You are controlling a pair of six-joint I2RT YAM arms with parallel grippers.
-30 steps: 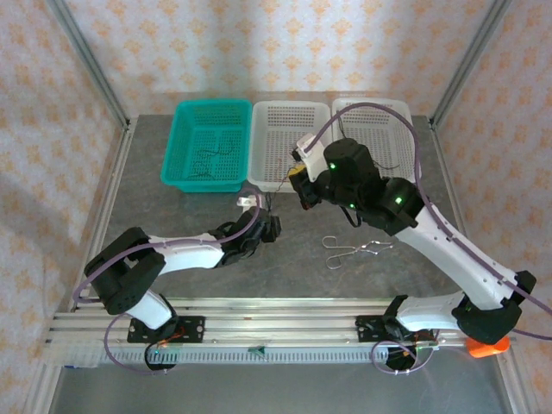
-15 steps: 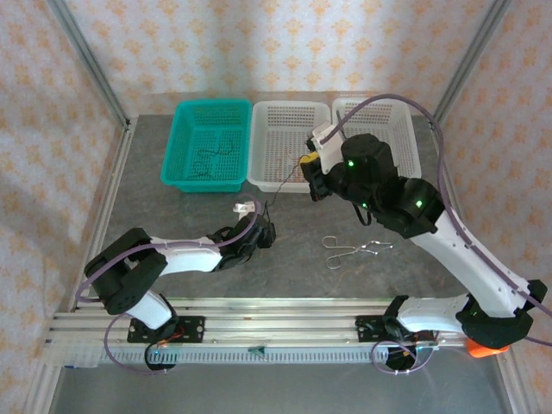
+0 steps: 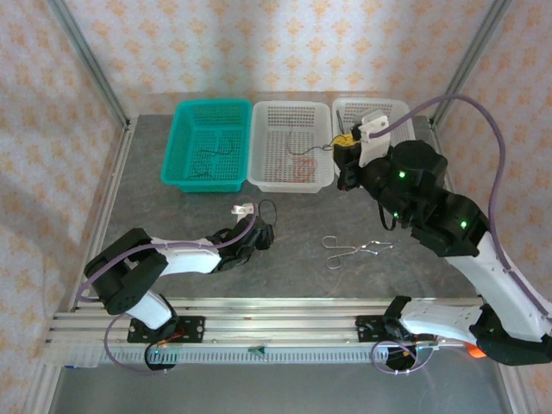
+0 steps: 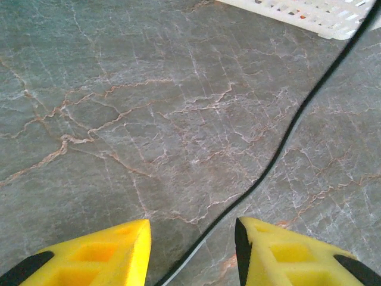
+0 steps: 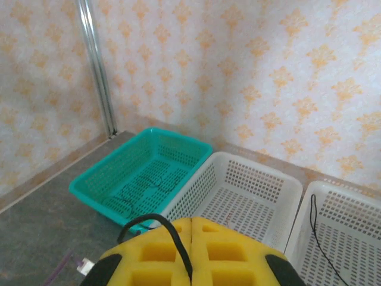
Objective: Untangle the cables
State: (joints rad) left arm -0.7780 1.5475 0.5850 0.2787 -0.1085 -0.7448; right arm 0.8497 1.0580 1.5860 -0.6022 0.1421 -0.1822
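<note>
My right gripper (image 3: 342, 148) hangs over the wall between the two white baskets, shut on a thin black cable (image 5: 172, 233) that loops up out of its closed yellow pads. My left gripper (image 3: 264, 229) rests low on the table, open. Another black cable (image 4: 280, 143) lies flat on the stone and runs between its yellow fingers (image 4: 119, 250) untouched; its loop (image 3: 268, 210) shows just past the fingertips. More black cables (image 3: 207, 161) lie in the teal basket (image 3: 177, 129). An orange-red cable (image 3: 299, 166) lies in the middle white basket (image 3: 289, 106). One black cable (image 5: 321, 238) rests in the right white basket (image 3: 405, 108).
A silver metal wire clip (image 3: 354, 251) lies on the table in front of the right arm. The three baskets stand side by side along the far edge. Metal frame posts rise at the back corners, with patterned walls behind.
My right gripper has swung right and back, from the front of the middle basket to the gap between the white baskets, still shut on the black cable. The left gripper has barely moved.
</note>
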